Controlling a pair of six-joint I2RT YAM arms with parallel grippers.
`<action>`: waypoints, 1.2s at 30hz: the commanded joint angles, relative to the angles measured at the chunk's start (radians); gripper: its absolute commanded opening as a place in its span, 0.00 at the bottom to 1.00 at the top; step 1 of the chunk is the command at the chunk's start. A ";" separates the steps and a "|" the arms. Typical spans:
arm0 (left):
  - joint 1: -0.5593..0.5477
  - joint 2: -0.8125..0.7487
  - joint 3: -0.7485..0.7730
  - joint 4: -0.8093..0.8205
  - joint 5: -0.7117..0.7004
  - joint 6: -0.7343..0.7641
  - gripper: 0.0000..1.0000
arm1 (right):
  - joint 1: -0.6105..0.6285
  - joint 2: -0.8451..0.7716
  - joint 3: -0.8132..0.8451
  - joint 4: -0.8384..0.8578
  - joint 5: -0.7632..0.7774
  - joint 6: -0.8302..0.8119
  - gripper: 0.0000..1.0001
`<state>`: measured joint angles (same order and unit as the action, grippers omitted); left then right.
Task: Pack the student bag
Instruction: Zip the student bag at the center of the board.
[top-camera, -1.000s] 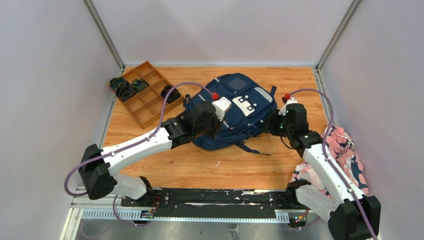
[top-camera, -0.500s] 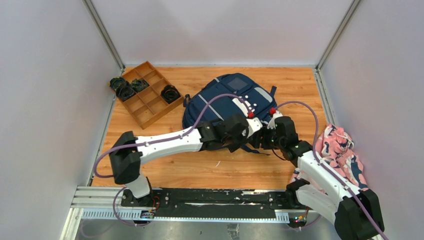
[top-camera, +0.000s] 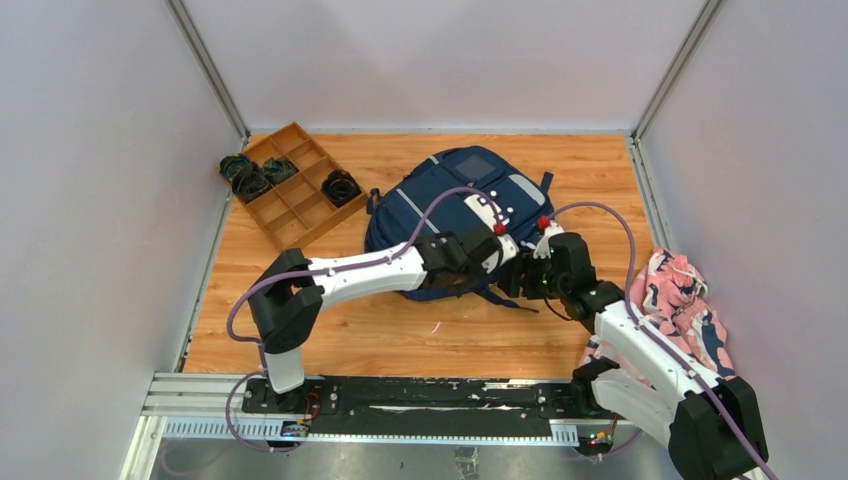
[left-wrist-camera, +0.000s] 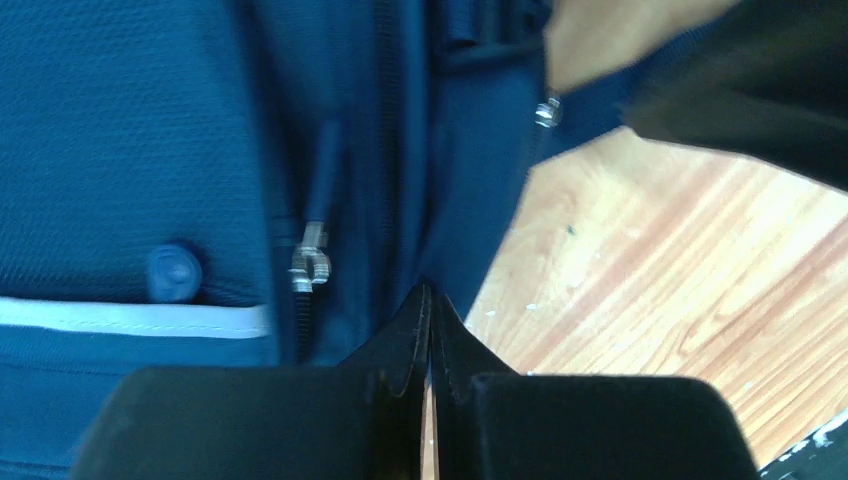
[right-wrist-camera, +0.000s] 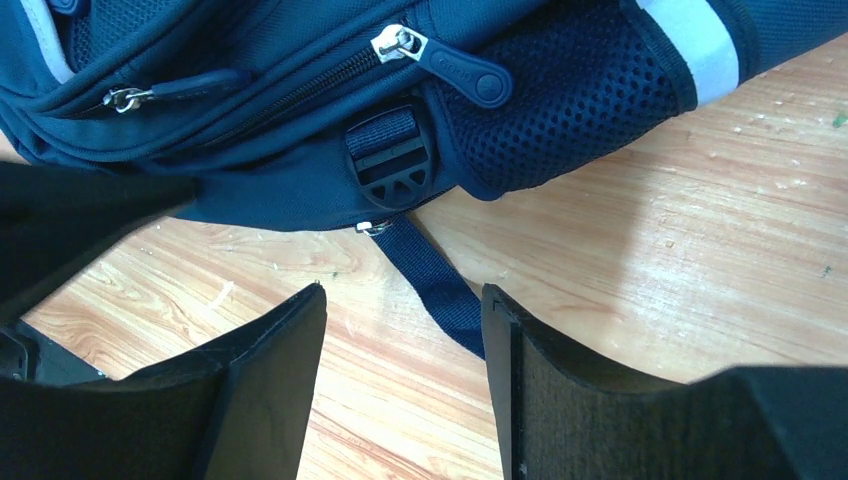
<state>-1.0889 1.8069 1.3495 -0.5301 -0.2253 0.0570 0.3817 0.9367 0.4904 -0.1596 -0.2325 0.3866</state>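
One wooden table (top-camera: 400, 340) is carrying everything under inspection. The student bag (top-camera: 440, 185) is lying flat past the table's middle, navy with light grey stripes, its near edge facing both arms. A pink patterned cloth bundle (top-camera: 690, 300) is lying at the right edge, apart from the bag. A compartmented wooden tray (top-camera: 290, 195) is sitting at the far left. I am reading the left gripper (left-wrist-camera: 431, 300) as closed, jaws pressed tip to tip at the bag's near edge, with nothing showing between them. The right gripper (right-wrist-camera: 400, 300) is standing part open and empty, hovering over a dark strap (right-wrist-camera: 430, 275) trailing from the bag. A black buckle (right-wrist-camera: 390, 155) is anchoring that strap, and a zipper pull (right-wrist-camera: 455, 68) is resting just beyond it.
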 joint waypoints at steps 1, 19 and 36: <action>0.093 0.011 0.054 -0.037 0.060 -0.064 0.00 | 0.005 -0.003 0.003 0.011 -0.024 -0.026 0.62; 0.238 -0.252 -0.048 0.121 0.462 -0.220 0.00 | 0.013 0.030 -0.120 0.411 -0.191 0.094 0.63; 0.071 -0.092 -0.022 -0.031 0.214 0.012 0.37 | 0.009 -0.215 -0.128 0.022 -0.035 0.047 0.63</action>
<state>-1.0225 1.6787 1.3121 -0.5323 0.0586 0.0170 0.3820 0.7845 0.3706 -0.0372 -0.2859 0.4515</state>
